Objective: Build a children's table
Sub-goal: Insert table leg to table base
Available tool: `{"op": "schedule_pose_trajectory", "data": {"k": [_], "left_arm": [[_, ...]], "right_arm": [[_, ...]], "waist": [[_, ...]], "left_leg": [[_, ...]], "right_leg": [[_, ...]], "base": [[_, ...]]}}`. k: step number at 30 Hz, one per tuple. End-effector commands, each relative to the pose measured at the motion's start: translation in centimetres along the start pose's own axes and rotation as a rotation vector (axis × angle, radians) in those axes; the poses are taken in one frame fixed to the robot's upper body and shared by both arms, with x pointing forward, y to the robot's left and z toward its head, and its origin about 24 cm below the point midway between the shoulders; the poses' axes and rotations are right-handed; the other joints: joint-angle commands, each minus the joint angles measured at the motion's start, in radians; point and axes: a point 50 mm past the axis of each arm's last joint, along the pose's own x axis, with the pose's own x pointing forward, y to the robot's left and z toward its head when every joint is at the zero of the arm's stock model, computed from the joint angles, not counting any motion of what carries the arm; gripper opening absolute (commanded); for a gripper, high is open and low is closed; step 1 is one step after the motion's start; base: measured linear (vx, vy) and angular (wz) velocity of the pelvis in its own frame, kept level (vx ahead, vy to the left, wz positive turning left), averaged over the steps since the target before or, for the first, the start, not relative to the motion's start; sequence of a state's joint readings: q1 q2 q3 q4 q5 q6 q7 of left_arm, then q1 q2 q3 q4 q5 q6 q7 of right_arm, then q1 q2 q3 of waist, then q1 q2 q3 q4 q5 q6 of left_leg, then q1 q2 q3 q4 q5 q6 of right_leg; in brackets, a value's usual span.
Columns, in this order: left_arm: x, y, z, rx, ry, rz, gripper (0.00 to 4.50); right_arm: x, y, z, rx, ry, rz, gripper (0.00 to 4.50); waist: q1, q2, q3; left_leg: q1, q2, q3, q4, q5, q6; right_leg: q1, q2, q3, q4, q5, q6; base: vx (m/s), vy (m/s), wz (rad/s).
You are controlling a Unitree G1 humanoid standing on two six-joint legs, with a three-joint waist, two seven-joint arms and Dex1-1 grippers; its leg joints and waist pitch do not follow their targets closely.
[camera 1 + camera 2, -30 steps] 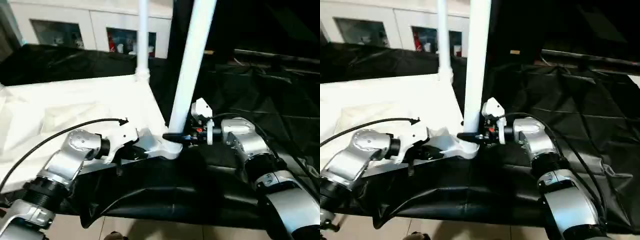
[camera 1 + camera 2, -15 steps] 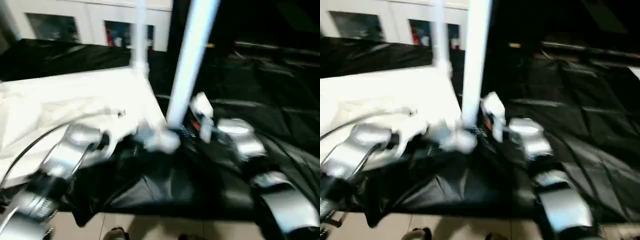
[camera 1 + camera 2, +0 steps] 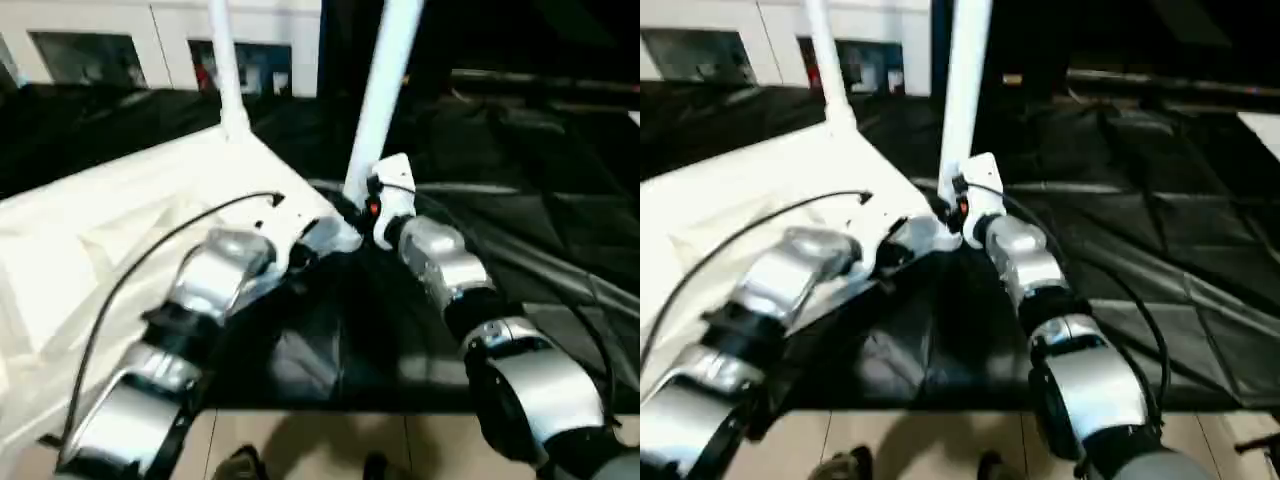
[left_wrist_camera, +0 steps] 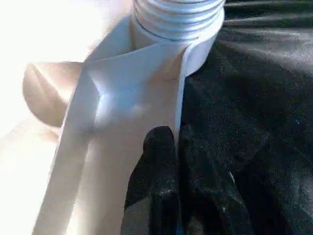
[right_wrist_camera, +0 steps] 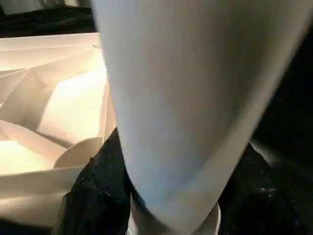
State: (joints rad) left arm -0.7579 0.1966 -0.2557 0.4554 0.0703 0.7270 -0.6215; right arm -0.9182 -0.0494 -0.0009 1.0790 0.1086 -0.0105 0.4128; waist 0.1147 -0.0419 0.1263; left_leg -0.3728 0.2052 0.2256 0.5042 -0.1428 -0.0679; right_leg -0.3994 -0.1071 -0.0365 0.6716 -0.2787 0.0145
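Wrist views: the rim of the white ribbed plastic tabletop (image 4: 132, 98) is pinched by the left gripper (image 4: 177, 161); the smooth, light, stiff white tapering leg (image 3: 385, 90) is clasped low by the right gripper (image 3: 362, 205).

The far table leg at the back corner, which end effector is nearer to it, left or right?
Right, narrowly. The left end effector pinches the tabletop rim at the front, by the near leg's corner; the right end effector clasps the near leg, slightly nearer to the far leg.
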Motion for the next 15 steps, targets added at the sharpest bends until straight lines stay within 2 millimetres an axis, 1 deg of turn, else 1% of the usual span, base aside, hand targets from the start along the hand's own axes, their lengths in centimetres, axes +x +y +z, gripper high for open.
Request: {"op": "schedule_pose_trajectory", "data": {"k": [1, 2, 3, 4, 5, 6, 7, 8, 9, 10, 11, 12, 13, 15], "left_arm": [[-0.13, 0.22, 1.24, 0.010, -0.034, 0.051, 0.00], [-0.17, 0.27, 1.22, 0.013, -0.032, 0.050, 0.00], [-0.18, 0.29, 1.22, 0.013, -0.031, 0.051, 0.00], [-0.19, 0.31, 1.23, 0.013, -0.031, 0.051, 0.00], [-0.24, 0.34, 1.27, 0.014, -0.033, 0.046, 0.00], [-0.25, 0.35, 1.35, 0.015, -0.038, 0.041, 0.00], [-0.23, 0.36, 1.46, 0.016, -0.043, 0.038, 0.00], [-0.23, 0.36, 1.47, 0.017, -0.043, 0.038, 0.00], [-0.19, 0.34, 1.52, 0.021, -0.046, 0.035, 0.00], [-0.18, 0.30, 1.62, 0.028, -0.053, 0.027, 0.00], [-0.18, 0.29, 1.64, 0.030, -0.055, 0.024, 0.00], [-0.21, 0.26, 1.72, 0.032, -0.058, 0.020, 0.00], [-0.25, 0.24, 1.78, 0.034, -0.060, 0.017, 0.00], [-0.25, 0.22, 1.82, 0.038, -0.061, 0.015, 0.00]], "right_arm": [[-0.80, 4.10, -8.11, 0.123, 0.349, 0.142, 1.89], [-0.80, 4.22, -8.15, 0.121, 0.353, 0.155, 1.89], [-0.79, 4.25, -8.15, 0.120, 0.353, 0.158, 1.89], [-0.79, 4.27, -8.16, 0.119, 0.353, 0.159, 1.89], [-0.79, 4.32, -8.17, 0.120, 0.355, 0.162, 1.89], [-0.75, 4.38, -8.16, 0.120, 0.356, 0.164, 1.89], [-0.72, 4.44, -8.15, 0.118, 0.360, 0.165, 1.89], [-0.72, 4.44, -8.15, 0.118, 0.360, 0.165, 1.89], [-0.71, 4.46, -8.14, 0.117, 0.361, 0.166, 1.89], [-0.65, 4.47, -8.01, 0.117, 0.358, 0.167, 1.89], [-0.63, 4.46, -7.98, 0.117, 0.357, 0.167, 1.89], [-0.58, 4.42, -7.84, 0.116, 0.354, 0.165, 1.89], [-0.52, 4.39, -7.70, 0.114, 0.352, 0.166, 1.89], [-0.47, 4.35, -7.56, 0.107, 0.350, 0.168, 1.89]], "waist": [[0.016, 0.004, -0.014], [0.039, 0.027, -0.044], [0.023, 0.054, -0.071], [0.010, 0.033, -0.048], [0.013, 0.056, -0.072], [0.000, 0.070, -0.062], [-0.014, 0.062, -0.056], [-0.013, 0.057, -0.056], [-0.012, 0.056, -0.055], [-0.013, 0.046, -0.056], [-0.011, 0.043, -0.057], [-0.009, 0.044, -0.059], [-0.008, 0.047, -0.058], [-0.008, 0.046, -0.059]], "left_leg": [[0.064, -0.012, -0.080, 0.117, -0.207, 0.028], [-0.054, -0.010, -0.130, 0.050, -0.047, -0.001], [0.000, 0.016, -0.113, -0.009, -0.050, -0.064], [-0.016, -0.001, -0.105, -0.020, -0.119, -0.049], [0.012, 0.004, -0.101, -0.019, -0.159, -0.042], [0.030, 0.016, -0.092, -0.029, -0.305, -0.035], [0.024, 0.017, -0.089, -0.035, -0.416, -0.040], [0.027, 0.014, -0.086, -0.037, -0.460, -0.040], [0.026, 0.014, -0.087, -0.040, -0.465, -0.039], [0.017, 0.010, -0.085, -0.044, -0.437, -0.028], [0.016, 0.009, -0.083, -0.045, -0.419, -0.021], [0.019, 0.012, -0.080, -0.046, -0.384, -0.011], [0.018, 0.014, -0.080, -0.047, -0.362, -0.008], [0.016, 0.015, -0.079, -0.048, -0.343, -0.009]], "right_leg": [[-0.056, -0.175, 0.089, -0.298, -1.064, -0.071], [0.100, -0.148, 0.044, -0.182, -0.807, -0.091], [0.060, -0.054, -0.005, -0.141, -0.341, -0.136], [0.045, -0.015, -0.011, -0.134, -0.225, -0.141], [0.044, -0.014, -0.008, -0.122, -0.130, -0.177], [0.024, -0.025, 0.001, -0.140, -0.132, -0.227], [0.028, -0.027, 0.008, -0.150, -0.222, -0.239], [0.026, -0.030, 0.012, -0.160, -0.296, -0.222], [0.027, -0.033, 0.013, -0.162, -0.321, -0.212], [0.034, -0.034, 0.014, -0.166, -0.349, -0.190], [0.035, -0.035, 0.014, -0.169, -0.367, -0.179], [0.032, -0.042, 0.019, -0.175, -0.385, -0.169], [0.031, -0.043, 0.020, -0.175, -0.386, -0.169], [0.032, -0.041, 0.019, -0.174, -0.373, -0.171]], "base": [[0.119, -0.097, -0.40], [0.116, 0.072, -0.49], [0.116, 0.072, -0.49], [0.000, 0.000, 0.00], [-0.001, -0.035, 0.19], [-0.001, -0.035, 0.19], [0.000, 0.000, 0.00], [0.000, 0.000, 0.00], [0.000, 0.000, 0.00], [0.000, 0.000, 0.00], [0.000, 0.000, 0.00], [0.000, 0.000, 0.00], [0.000, 0.000, 0.00], [0.000, 0.000, 0.00]]}}
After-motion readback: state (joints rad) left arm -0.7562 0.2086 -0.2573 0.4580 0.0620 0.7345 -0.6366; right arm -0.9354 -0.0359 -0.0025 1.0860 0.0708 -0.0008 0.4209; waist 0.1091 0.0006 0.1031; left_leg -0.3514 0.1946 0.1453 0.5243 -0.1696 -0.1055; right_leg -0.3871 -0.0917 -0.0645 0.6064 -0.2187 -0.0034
